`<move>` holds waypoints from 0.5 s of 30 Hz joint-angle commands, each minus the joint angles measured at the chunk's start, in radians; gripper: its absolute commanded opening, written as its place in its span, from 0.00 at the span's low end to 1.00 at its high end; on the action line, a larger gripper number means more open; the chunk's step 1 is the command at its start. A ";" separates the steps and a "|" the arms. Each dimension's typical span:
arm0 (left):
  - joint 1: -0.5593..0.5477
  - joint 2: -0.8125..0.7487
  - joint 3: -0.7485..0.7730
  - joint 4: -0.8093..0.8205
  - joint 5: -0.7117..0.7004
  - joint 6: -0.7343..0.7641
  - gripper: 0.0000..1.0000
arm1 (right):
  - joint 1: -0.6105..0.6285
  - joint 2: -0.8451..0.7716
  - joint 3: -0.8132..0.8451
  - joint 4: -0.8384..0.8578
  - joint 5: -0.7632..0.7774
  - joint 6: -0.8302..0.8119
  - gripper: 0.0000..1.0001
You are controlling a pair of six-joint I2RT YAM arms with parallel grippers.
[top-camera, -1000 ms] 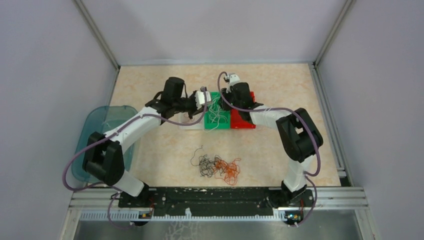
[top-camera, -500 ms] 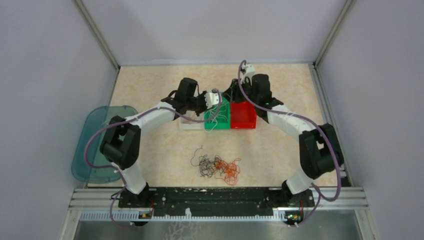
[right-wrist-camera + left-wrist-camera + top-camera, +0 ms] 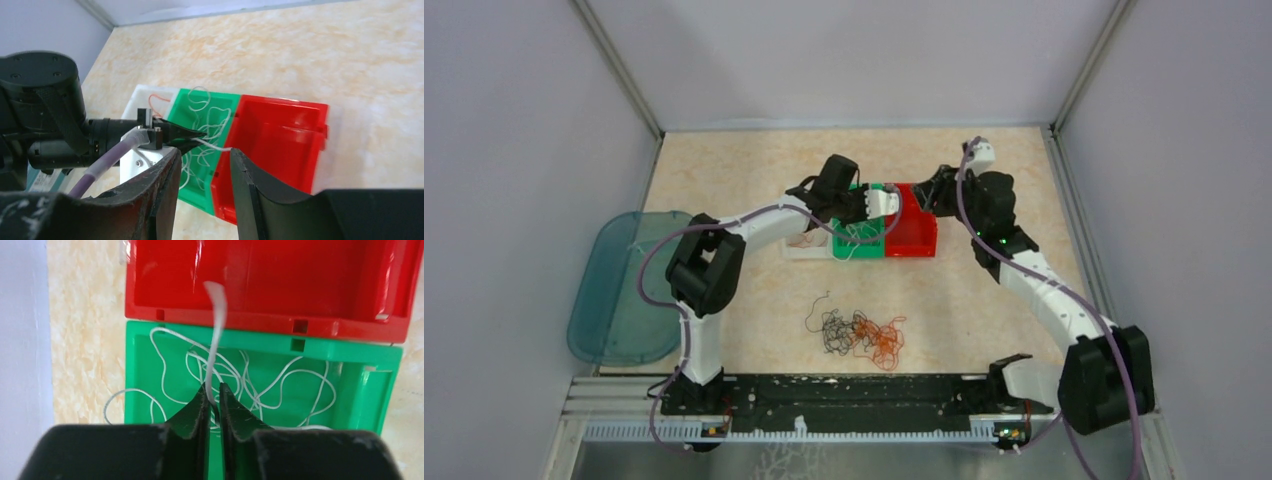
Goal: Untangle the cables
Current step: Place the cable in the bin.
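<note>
Green bin [image 3: 367,390], touching red bin [image 3: 310,275], holds white cables [image 3: 216,355].

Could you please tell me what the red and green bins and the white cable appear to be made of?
Red bin: glossy moulded plastic, judging by its bright reflections. Green bin: likely the same plastic, less shiny. White cable: thin, flexible, probably plastic-coated wire; it curls in loose loops.
</note>
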 commanded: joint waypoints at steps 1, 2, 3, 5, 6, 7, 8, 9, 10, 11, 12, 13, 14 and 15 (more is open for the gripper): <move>0.006 0.020 0.019 -0.089 -0.088 0.063 0.22 | -0.063 -0.136 -0.072 0.036 0.071 0.085 0.42; 0.007 0.015 0.011 -0.093 -0.100 0.076 0.29 | -0.070 -0.150 -0.081 0.036 0.068 0.091 0.42; 0.008 0.010 0.006 -0.099 -0.107 0.086 0.39 | -0.072 -0.156 -0.085 0.034 0.061 0.094 0.42; 0.008 -0.004 0.010 -0.117 -0.109 0.105 0.52 | -0.072 -0.160 -0.085 0.027 0.042 0.101 0.42; 0.008 -0.011 0.020 -0.124 -0.111 0.108 0.56 | -0.072 -0.162 -0.087 0.032 0.029 0.105 0.42; 0.008 -0.021 0.036 -0.132 -0.107 0.103 0.61 | -0.073 -0.164 -0.090 0.040 0.011 0.108 0.43; 0.008 -0.032 0.061 -0.148 -0.100 0.094 0.65 | -0.072 -0.167 -0.095 0.046 -0.002 0.109 0.43; 0.008 -0.043 0.086 -0.178 -0.088 0.083 0.68 | -0.073 -0.169 -0.100 0.054 -0.014 0.118 0.43; 0.009 -0.059 0.117 -0.205 -0.072 0.068 0.73 | -0.072 -0.170 -0.107 0.062 -0.028 0.121 0.43; 0.010 -0.076 0.143 -0.235 -0.045 0.060 0.78 | -0.071 -0.171 -0.113 0.069 -0.036 0.126 0.44; 0.013 -0.095 0.170 -0.267 -0.016 0.052 0.82 | -0.071 -0.169 -0.118 0.077 -0.046 0.134 0.44; 0.016 -0.114 0.199 -0.298 0.013 0.048 0.84 | -0.069 -0.165 -0.121 0.081 -0.049 0.140 0.44; 0.022 -0.138 0.227 -0.336 0.051 0.042 0.86 | -0.064 -0.164 -0.124 0.080 -0.049 0.142 0.44; 0.027 -0.153 0.259 -0.378 0.085 0.041 0.88 | -0.060 -0.162 -0.127 0.082 -0.049 0.144 0.44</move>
